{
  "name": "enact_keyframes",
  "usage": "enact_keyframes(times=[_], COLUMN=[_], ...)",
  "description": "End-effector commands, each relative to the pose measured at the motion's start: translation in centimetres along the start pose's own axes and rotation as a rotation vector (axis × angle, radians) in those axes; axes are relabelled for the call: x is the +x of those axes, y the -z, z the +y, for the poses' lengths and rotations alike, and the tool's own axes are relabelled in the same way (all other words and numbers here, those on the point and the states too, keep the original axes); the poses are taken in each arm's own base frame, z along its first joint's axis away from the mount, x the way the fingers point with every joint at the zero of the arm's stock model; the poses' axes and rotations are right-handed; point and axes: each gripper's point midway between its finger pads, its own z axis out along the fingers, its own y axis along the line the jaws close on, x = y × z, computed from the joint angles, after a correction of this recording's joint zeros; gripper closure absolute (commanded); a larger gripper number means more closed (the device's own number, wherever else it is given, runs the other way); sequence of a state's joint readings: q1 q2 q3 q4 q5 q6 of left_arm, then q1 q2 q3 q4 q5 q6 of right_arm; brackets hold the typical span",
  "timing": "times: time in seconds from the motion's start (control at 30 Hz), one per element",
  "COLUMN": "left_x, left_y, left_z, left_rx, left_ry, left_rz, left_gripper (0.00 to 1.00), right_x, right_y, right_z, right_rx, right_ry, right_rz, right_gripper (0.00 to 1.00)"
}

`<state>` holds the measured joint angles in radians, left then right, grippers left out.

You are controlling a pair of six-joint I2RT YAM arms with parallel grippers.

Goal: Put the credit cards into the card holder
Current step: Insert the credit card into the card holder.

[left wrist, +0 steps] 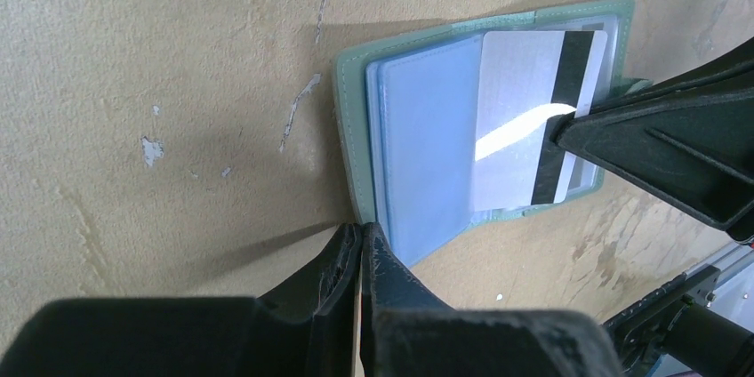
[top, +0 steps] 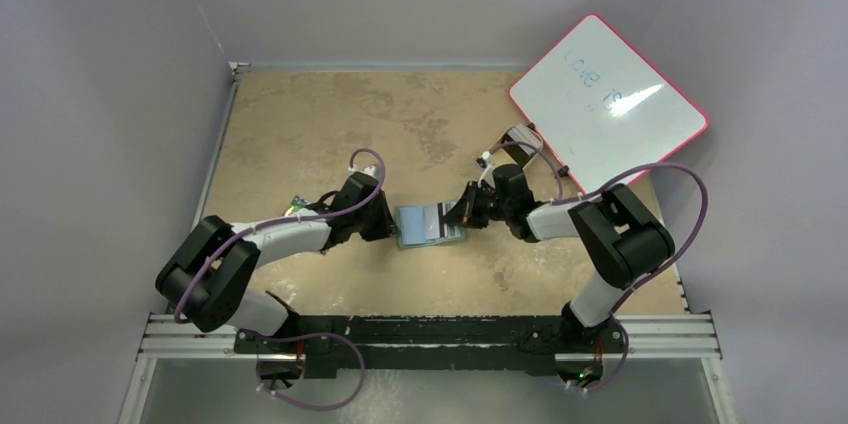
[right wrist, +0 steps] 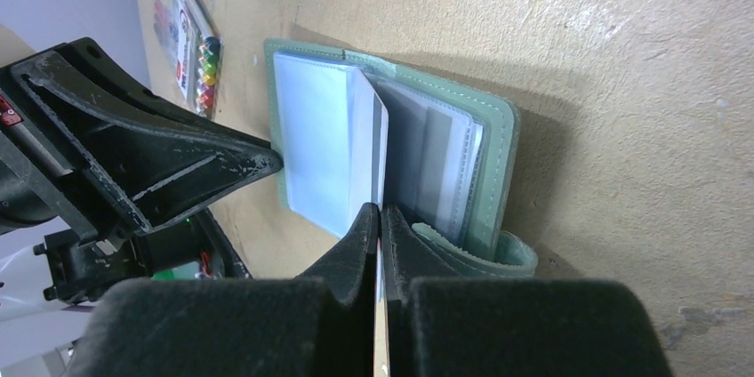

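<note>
Right gripper [right wrist: 381, 215] clamps a pale grey credit card [left wrist: 520, 110] with a dark stripe between its black fingers, over the open dull-green folding card holder [left wrist: 351, 137] on the tan table [left wrist: 178, 84]; I see left gripper [left wrist: 361, 233] fingers pressed together at its edge

We see the dull-green card holder [left wrist: 348, 119] lying open on the desk [left wrist: 160, 57], clear sleeves showing, a pale credit card [left wrist: 516, 110] with dark stripe over one page
</note>
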<state>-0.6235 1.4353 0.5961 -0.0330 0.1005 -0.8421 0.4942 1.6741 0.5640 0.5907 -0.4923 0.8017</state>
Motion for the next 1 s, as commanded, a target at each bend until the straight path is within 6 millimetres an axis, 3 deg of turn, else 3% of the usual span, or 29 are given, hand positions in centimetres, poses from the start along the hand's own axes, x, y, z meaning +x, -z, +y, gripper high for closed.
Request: enact_keyframes(times=[0.0, 0.47, 0.73, 0.97], left_x=[-1.0, -0.9, -1.0, -1.1], left_y=[0.1, -0.1, 0.0, 0.0], left_z=[-1.0, -1.0, -1.0, -1.2], left_rx=[0.049, 0.050, 0.047, 0.054], left_ry=[-0.011, -0.012, -0.017, -0.016], left_rz=[-0.036, -0.031, -0.034, -0.037], left_gripper=[1.00, 1.00, 1.00, 1.00], right_x=[0.2, 1.0, 1.0, 1.5], right_y=[-0.2, -1.4, -1.0, -2.1], right_z=[-0.1, 0.5, 0.0, 0.7], right_rx=[-0.014, -0.025, 0.021, 0.023], right_ry=[0.008, 0.018, 0.021, 0.053], right_rz=[0.011, 0.067, 0.075, 0.118], right_gripper=[1.00, 1.00, 1.00, 1.00])
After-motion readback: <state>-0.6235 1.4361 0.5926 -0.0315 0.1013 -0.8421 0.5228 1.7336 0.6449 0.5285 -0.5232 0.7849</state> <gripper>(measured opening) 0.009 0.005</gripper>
